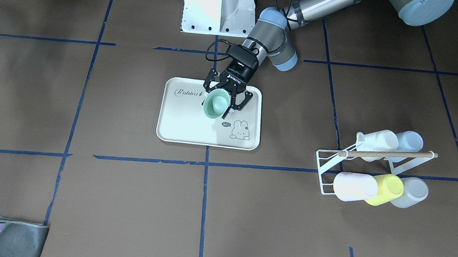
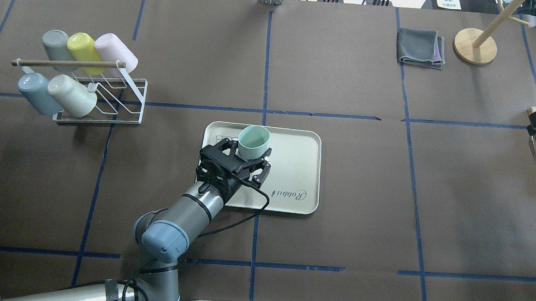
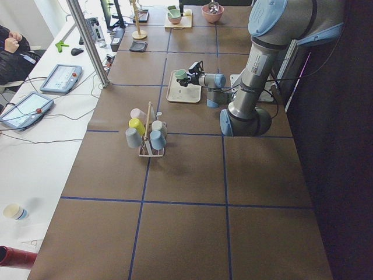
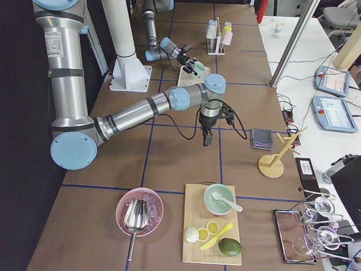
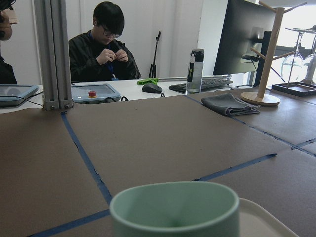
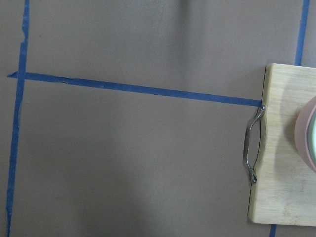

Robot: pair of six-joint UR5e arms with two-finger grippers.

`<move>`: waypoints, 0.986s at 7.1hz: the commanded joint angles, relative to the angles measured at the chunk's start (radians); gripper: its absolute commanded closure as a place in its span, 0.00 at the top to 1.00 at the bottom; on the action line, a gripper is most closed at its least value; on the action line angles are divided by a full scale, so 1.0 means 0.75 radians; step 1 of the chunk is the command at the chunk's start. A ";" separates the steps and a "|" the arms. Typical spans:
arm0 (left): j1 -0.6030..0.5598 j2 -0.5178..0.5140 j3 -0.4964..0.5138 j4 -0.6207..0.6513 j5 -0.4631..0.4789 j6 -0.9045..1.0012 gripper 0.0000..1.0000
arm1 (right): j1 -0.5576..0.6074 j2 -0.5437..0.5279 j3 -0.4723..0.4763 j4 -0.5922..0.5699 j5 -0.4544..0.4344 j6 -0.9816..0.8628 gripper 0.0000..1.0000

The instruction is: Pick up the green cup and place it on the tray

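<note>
Hanging over the tray (image 1: 187,126), the left gripper (image 1: 219,101) is clamped on the green cup (image 2: 253,142). Cup judged light, rigid, slick plastic. A mid-wall hold suits it.

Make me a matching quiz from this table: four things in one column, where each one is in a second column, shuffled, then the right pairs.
Things:
1. green cup
2. yellow cup
3. grey cloth
4. tray

Places:
A. on the white wire rack
B. folded beside the round wooden stand base
C. flat on the table, below the held cup
D. between the fingers of the left gripper

Pairs: 1-D, 2-A, 3-B, 4-C.
</note>
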 commanded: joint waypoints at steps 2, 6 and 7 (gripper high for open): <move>0.001 -0.007 0.002 0.010 0.000 0.000 0.39 | 0.000 0.000 0.000 0.000 0.000 0.000 1.00; 0.001 -0.009 0.000 0.022 -0.004 0.077 0.56 | 0.000 0.000 -0.004 0.000 0.000 -0.002 1.00; -0.001 -0.009 0.000 0.022 -0.006 0.082 0.64 | 0.000 0.000 -0.004 0.000 0.000 0.000 1.00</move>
